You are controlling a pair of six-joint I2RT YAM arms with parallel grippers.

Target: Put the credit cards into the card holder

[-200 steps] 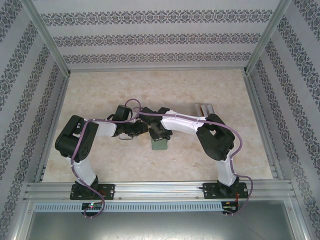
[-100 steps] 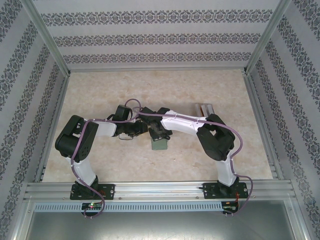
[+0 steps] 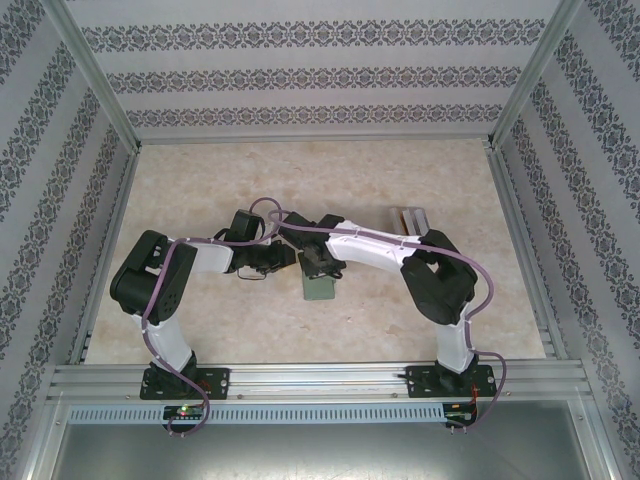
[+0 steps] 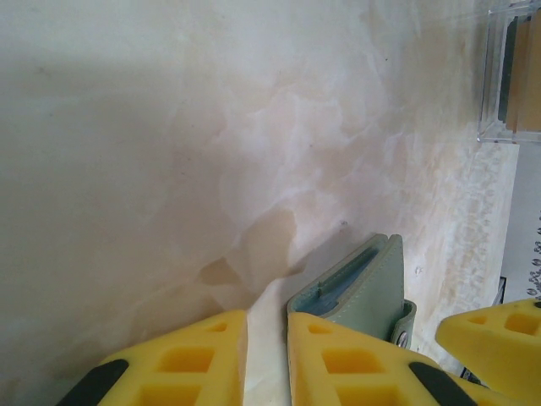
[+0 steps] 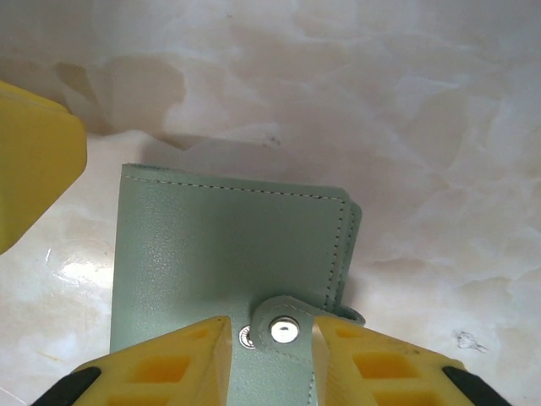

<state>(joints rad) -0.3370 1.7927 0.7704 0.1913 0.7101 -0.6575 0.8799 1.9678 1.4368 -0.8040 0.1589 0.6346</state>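
The card holder [image 3: 320, 289] lies flat on the tabletop [image 3: 250, 180] just below the middle of the top view, between the two arms. In the right wrist view the card holder [image 5: 228, 245] fills the centre of the frame, sage green and folded, its stitched edge toward the top. Its little tab [image 5: 283, 326] with a metal snap sits at its right edge, and a second metal stud shows just left of the tab.

The right tool [image 5: 270, 359] hangs over that right edge. Its yellow fingers are parted, one on each side of the tab, and grasp nothing. At the left edge of that frame a yellow finger [image 5: 34, 161] of the left tool stands just beside the card holder.

In the left wrist view the left tool [image 4: 266, 355] is at the bottom of the frame. Its fingers stand a narrow slit apart with bare tabletop between them, so it is released and grips nothing. The card holder [image 4: 372, 283] is just beyond its right-hand finger, the fold gaping slightly with something bluish inside.

In the upper right corner of that view stands a clear plastic rack [image 4: 503, 80], well apart from the card holder. The credit cards [image 4: 526, 80] stand inside it, showing tan-orange through its wall.
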